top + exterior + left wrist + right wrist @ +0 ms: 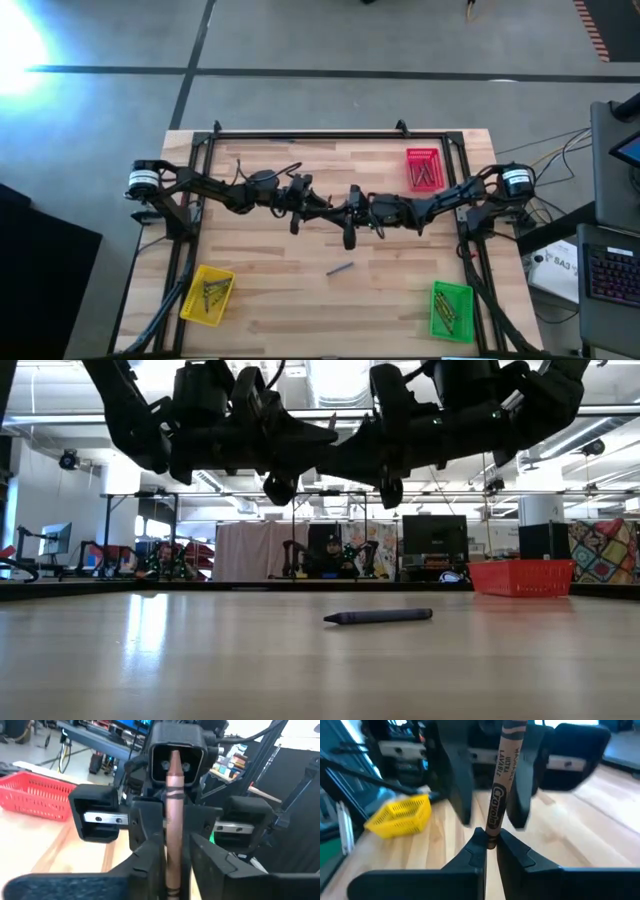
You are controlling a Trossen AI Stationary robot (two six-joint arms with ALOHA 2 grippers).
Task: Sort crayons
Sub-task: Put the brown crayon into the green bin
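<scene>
While both grippers meet mid-air over the middle of the bench (300, 300), one brown crayon (501, 790) bridges them. The right gripper (490, 842) is clenched on one end of it, by a narrow bite at the very tip of the stick. The left gripper (172, 855) has the crayon between its fingers too, though whether it is pinching or already letting go I cannot tell. That is the risk: if the left gripper releases before the right's small bite is secure, the crayon could pivot or drop to the bench (and roll). Pulling apart while both hold could snap it. Below lies a loose blue-grey crayon (340, 268), well apart from the red tray (424, 168) far right, yellow tray (207, 295) near left and green tray (451, 310) near right.
</scene>
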